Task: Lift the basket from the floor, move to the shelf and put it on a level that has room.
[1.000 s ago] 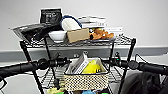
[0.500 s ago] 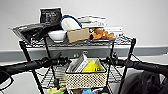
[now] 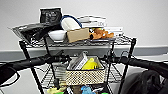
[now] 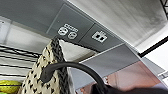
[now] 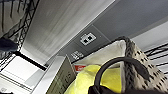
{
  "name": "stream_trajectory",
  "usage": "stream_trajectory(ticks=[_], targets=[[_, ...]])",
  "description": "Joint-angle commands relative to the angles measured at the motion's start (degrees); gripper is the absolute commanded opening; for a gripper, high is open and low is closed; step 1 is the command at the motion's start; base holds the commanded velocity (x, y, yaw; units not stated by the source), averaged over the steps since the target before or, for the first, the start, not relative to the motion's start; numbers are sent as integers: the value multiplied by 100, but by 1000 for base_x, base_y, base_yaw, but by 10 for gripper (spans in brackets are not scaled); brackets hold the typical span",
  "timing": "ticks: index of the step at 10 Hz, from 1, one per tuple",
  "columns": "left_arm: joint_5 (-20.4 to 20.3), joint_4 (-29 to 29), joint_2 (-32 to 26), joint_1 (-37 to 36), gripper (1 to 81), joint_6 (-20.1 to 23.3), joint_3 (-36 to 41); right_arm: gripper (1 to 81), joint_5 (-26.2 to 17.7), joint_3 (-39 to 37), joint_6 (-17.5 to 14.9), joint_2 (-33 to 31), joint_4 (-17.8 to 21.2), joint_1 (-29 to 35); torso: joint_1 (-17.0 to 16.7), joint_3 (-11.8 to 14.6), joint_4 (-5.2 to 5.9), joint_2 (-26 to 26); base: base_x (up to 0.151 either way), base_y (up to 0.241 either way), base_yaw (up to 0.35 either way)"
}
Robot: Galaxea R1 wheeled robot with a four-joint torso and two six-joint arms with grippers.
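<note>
Basket (image 3: pixel 85 75) on middle level (image 3: pixel 51 75) of shelf (image 3: pixel 127 62), between left gripper (image 3: pixel 65 59) and right gripper (image 3: pixel 107 59). Bowl (image 3: pixel 57 35), box (image 3: pixel 78 35) on top tier above. Wall (image 3: pixel 140 17) behind.

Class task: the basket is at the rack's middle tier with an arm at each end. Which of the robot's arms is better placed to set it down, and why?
Neither alone. The left hand and right hand flank the basket at matching height over the middle tier, so lowering with both arms together looks best placed.
</note>
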Motion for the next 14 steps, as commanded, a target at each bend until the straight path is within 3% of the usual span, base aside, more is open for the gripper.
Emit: stream_trajectory(ticks=[1, 7, 13, 14], targets=[[-263, 153, 229, -1209, 10, 31, -110, 10, -145, -251, -25, 330, 25, 1124, 0, 0, 0, 0, 0, 0, 0], [-131, 319, 510, -813, 10, 49, -567, 10, -224, -813, -51, 638, -133, 798, 2, 0, 0, 2, 0, 0, 0], [-122, 381, 607, -725, 10, 49, -586, 10, -224, -682, -60, 507, -177, 710, 0, 2, 0, 0, 0, 0, 0], [-131, 399, 563, -734, 811, 49, -515, 10, -224, -638, -60, 471, -177, 719, 0, 2, 0, 0, 0, 0, 0]])
